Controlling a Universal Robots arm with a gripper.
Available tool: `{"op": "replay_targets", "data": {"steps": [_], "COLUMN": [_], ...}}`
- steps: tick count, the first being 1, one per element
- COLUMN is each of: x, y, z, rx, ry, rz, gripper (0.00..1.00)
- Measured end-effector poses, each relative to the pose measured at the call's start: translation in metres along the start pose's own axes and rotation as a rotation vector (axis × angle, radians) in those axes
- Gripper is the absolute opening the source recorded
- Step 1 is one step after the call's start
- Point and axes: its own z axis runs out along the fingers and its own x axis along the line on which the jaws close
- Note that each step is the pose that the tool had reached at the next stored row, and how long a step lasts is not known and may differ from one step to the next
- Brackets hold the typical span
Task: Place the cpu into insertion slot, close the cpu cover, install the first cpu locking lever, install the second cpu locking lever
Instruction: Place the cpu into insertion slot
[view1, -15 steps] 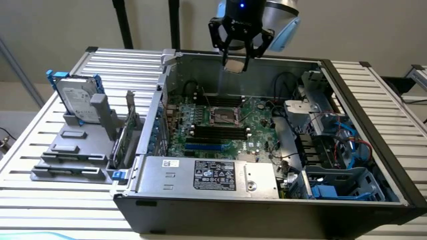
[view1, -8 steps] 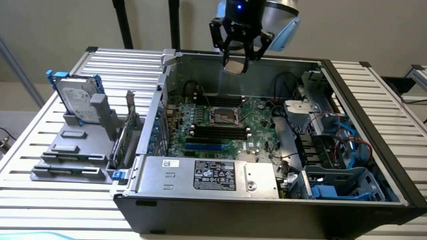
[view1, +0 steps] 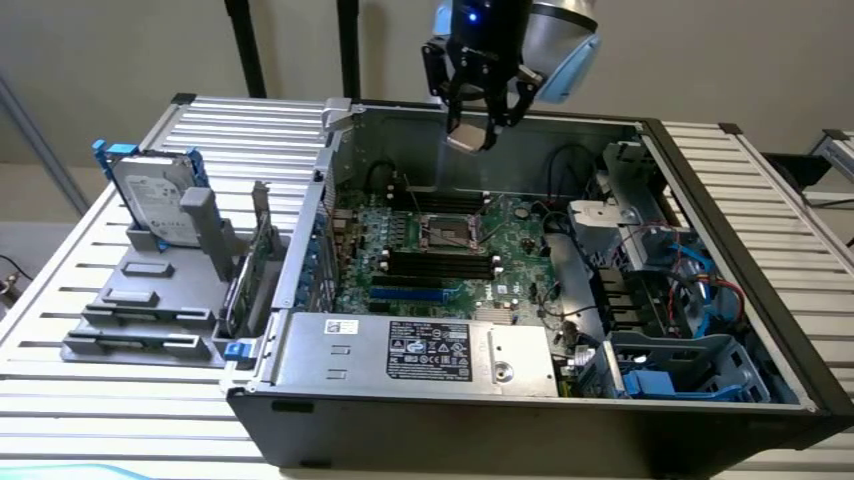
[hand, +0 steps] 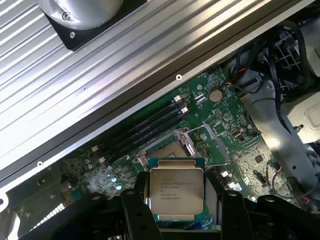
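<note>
A: Jaws set wide, clamped on two opposite edges of a small flat square chip with a pale silvery metal top, the cpu (hand: 176, 194). Nothing else in them.
B: Why by the edges?
A: Likely to spare the underside and carry the chip lid side up, printed face toward the wrist camera.
B: Position?
A: High over the open black computer case (view1: 534, 430), near its far wall in the exterior view, well above the green motherboard (view1: 514, 240). The square black insertion slot (view1: 451, 232) with its metal rim lies below, bare, apart from the chip.
B: The cover?
A: Thin silvery-grey metal frame, the cpu cover (hand: 212, 145), swung off the socket to one side, presumably so the way down is free. Chip not yet seated.
</note>
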Motion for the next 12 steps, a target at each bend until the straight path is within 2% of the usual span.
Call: {"op": "replay_targets", "data": {"steps": [12], "x": [-0.0001], "y": [-0.0002], "z": [0.0058], "rx": [-0.0033], "ry": [-0.0095], "rz": [0.219], "gripper": [0.55]}}
